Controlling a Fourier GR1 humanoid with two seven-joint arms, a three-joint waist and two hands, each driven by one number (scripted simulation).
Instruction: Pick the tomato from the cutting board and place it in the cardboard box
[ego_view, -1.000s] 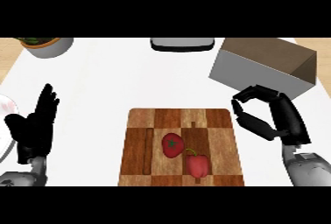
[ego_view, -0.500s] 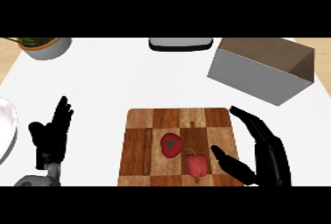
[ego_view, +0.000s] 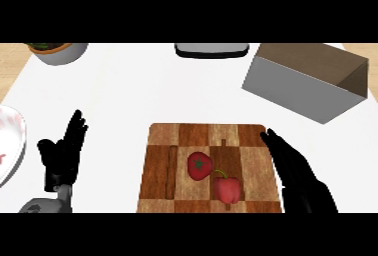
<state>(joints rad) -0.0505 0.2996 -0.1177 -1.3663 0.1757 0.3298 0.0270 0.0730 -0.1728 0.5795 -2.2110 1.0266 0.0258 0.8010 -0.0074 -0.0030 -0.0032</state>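
the right hand (ego_view: 299, 172) lies along the right edge of the cutting board (ego_view: 181, 137), fingers straight and open, holding nothing, its tips pointing toward the board's far right corner. just left of that hand, on the board's near half, sit two red things side by side: the rounder tomato (ego_view: 199, 166) with a dark green stalk near the board's middle, and a longer red pepper (ego_view: 227, 189) between the tomato and the hand, close to the board's near edge. the hand touches neither. beyond the board's far right corner, well apart from it, stands the cardboard box (ego_view: 304, 89), open at the top and tilted a little on the white worktop (ego_view: 140, 90). the left hand (ego_view: 65, 152) rests open, fingers up, well left of the board. this looks like the reach before the grasp: nothing is picked yet. the next move calls for the right hand to pass over the pepper, settle on the tomato and curl round it alone, since the pepper stands right in the way and could be nudged or taken by mistake.
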